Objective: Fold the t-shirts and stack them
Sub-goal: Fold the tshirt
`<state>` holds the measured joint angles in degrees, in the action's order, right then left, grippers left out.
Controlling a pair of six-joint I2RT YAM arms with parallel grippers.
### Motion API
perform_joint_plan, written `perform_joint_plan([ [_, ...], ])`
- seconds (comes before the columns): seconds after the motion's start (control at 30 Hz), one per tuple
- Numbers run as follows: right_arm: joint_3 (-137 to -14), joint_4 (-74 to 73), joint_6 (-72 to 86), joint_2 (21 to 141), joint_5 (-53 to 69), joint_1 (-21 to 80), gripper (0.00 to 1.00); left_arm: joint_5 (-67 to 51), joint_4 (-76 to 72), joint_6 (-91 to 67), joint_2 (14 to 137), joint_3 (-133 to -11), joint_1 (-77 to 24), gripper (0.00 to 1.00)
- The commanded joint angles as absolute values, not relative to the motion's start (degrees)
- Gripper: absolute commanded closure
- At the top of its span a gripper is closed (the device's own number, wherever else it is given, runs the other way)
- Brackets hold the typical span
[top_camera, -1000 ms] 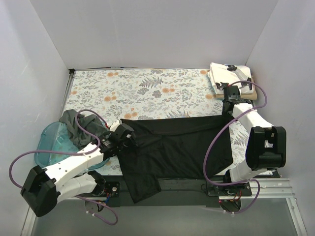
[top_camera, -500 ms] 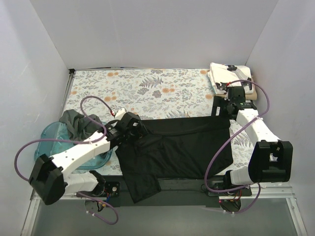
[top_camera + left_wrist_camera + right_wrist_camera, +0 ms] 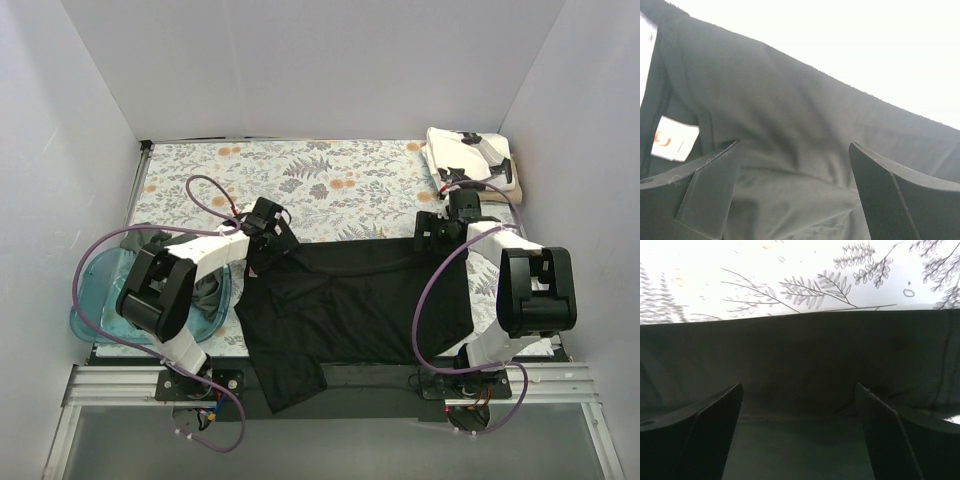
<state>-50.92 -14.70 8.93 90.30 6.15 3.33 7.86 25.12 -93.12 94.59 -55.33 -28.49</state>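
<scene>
1. Spread flat on the floral table (image 3: 330, 185), toward 6 o'clock: the black t-shirt (image 3: 370, 295), long axis running 9 to 3 o'clock, one flap hanging off the near edge at 7 o'clock.
2. Collar end apparently toward 9 o'clock, going by the neck label (image 3: 672, 145) in the left wrist view.
3. At the shirt's 10 o'clock corner: the left gripper (image 3: 270, 232), fingers wide apart over black cloth, holding nothing.
4. At its 2 o'clock corner: the right gripper (image 3: 428, 230), likewise spread wide, empty.
5. Changed from a second ago: left gripper shifted from the shirt's 9 o'clock edge toward 12 o'clock.
6. Also changed: right gripper brought from beside the white t-shirt (image 3: 468, 158) toward 9 o'clock, onto the black cloth.
7. In the blue tub (image 3: 95, 300) at 9 o'clock: the grey-green t-shirt (image 3: 208, 292), now mostly hidden under the left arm.
</scene>
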Motion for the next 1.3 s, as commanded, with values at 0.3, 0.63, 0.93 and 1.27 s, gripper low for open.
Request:
perform_joint_plan([
  [0.3,-58.5,-11.4,9.3,102.6,3.2,3.0,0.02,4.8,21.1,-88.1,107.4,-63.1,-20.7,0.14],
  [0.63,-67.8,-11.5,8.4,109.5,0.9,3.1,0.02,2.0,22.1,-85.5,116.0,-74.3,-17.5,0.15],
  [0.93,-71.7,-14.0,6.4,105.2,0.5,3.1,0.02,0.1,25.0,-83.1,115.0,-82.7,-17.1,0.16],
  [1.27,-51.3,-19.5,15.4,80.6,0.4,3.1,0.02,-1.9,24.5,-85.4,95.8,-65.8,-19.1,0.13],
])
